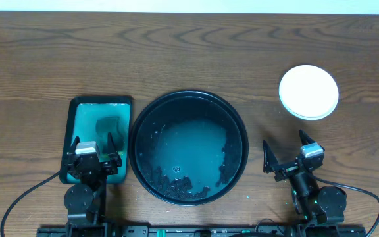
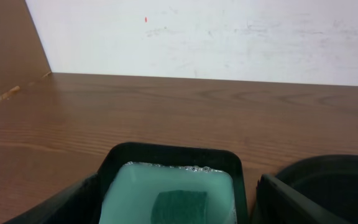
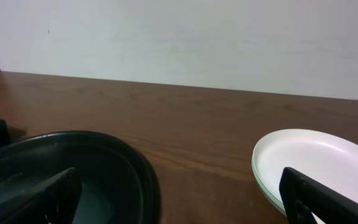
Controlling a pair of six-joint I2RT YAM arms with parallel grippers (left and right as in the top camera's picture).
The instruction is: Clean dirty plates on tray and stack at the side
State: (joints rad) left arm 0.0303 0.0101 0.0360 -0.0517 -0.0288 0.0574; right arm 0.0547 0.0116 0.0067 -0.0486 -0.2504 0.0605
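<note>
The plates [image 1: 308,91] sit in one stack on the table at the right, a white one on top; in the right wrist view the plates [image 3: 316,155] show a pale green edge under the white one. The round black tray [image 1: 188,94] in the middle holds only teal, foamy water and dark specks. My right gripper [image 1: 285,146] stands open between tray and stack, nothing in it [image 3: 179,205]. My left gripper [image 1: 94,142] hangs open over the near end of a teal rectangular tray [image 1: 101,100], above a dark green sponge [image 2: 179,206].
The teal rectangular tray [image 2: 166,152] holds soapy water and lies just left of the black tray [image 2: 334,174]. Bare wooden table stretches behind everything to a white wall. The black tray [image 3: 104,162] is close on the right gripper's left side.
</note>
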